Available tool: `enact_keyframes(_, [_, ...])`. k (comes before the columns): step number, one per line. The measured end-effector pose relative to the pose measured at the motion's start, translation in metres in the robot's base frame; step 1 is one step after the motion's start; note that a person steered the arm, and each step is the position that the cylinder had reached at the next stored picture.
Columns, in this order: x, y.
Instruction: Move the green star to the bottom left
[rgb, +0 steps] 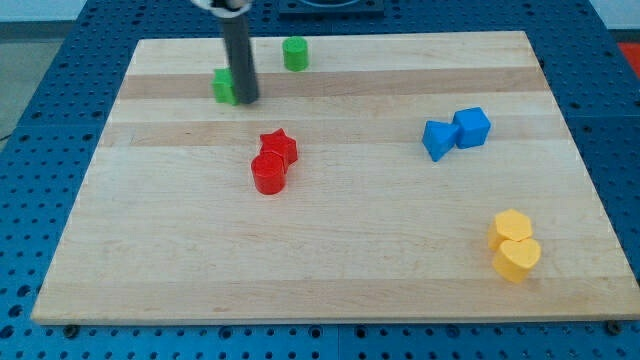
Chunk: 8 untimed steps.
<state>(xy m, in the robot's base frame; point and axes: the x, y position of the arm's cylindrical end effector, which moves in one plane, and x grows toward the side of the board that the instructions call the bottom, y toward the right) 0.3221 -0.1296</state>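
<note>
The green star (224, 86) lies on the wooden board (330, 250) near the view's top left, partly hidden behind my rod. My tip (246, 101) rests on the board right against the star's right side. A green cylinder (294, 54) stands alone at the view's top, to the right of the star and apart from it.
A red star (279, 147) and a red cylinder (269, 173) touch near the board's middle. Two blue blocks (438, 139) (472, 128) sit together at the right. Two yellow blocks (511, 228) (516, 258) sit at the bottom right.
</note>
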Motion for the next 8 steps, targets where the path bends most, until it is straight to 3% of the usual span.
enact_keyframes(2, [-0.036,0.016])
enact_keyframes(3, [-0.029,-0.02])
enact_keyframes(5, [0.049,-0.074])
enact_keyframes(7, [-0.013,-0.076])
enact_keyframes(8, [0.028,-0.118])
